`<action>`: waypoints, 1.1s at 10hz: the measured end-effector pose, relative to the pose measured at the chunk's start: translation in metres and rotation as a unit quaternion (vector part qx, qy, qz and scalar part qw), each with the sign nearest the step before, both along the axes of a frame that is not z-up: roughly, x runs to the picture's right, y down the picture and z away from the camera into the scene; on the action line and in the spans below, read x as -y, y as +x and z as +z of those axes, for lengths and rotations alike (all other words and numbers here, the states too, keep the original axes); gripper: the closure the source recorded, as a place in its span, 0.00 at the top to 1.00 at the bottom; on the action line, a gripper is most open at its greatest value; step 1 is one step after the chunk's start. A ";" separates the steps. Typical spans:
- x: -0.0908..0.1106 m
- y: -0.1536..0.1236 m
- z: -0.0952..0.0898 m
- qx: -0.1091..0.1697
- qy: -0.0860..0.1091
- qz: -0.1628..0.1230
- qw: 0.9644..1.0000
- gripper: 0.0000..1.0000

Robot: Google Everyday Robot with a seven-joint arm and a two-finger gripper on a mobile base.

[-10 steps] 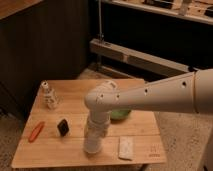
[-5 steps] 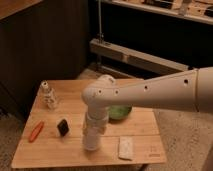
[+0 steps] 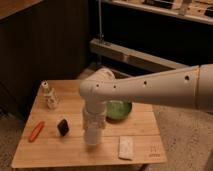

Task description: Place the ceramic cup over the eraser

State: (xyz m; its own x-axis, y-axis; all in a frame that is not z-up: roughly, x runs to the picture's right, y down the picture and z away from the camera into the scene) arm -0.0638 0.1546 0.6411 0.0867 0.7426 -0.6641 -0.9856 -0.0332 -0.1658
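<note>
The white ceramic cup (image 3: 91, 136) hangs at the lower end of my gripper (image 3: 93, 129), which points straight down over the front middle of the wooden table (image 3: 145, 131). The gripper is shut on the cup and holds it well above the table. The black eraser (image 3: 63, 126) lies on the table just left of the cup, a small gap away. My large white arm reaches in from the right and hides part of the table behind it.
A slim orange stick (image 3: 37, 131) lies at the left edge. A knobbly white bottle-like figure (image 3: 49, 95) stands at the back left. A green bowl (image 3: 119, 110) sits behind the arm. A flat white packet (image 3: 126, 148) lies at the front right.
The arm and the cup have risen slightly. Nothing else on the table has moved.
</note>
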 end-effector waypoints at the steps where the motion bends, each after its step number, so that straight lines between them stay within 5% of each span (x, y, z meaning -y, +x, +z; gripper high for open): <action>1: 0.008 -0.001 -0.005 0.001 0.002 0.000 1.000 0.16; 3: 0.008 0.000 -0.006 -0.007 0.000 -0.001 1.000 0.02; 6: 0.012 -0.015 0.001 -0.004 0.002 -0.012 1.000 0.00; 11: 0.074 -0.087 -0.019 0.022 0.017 -0.050 0.998 0.00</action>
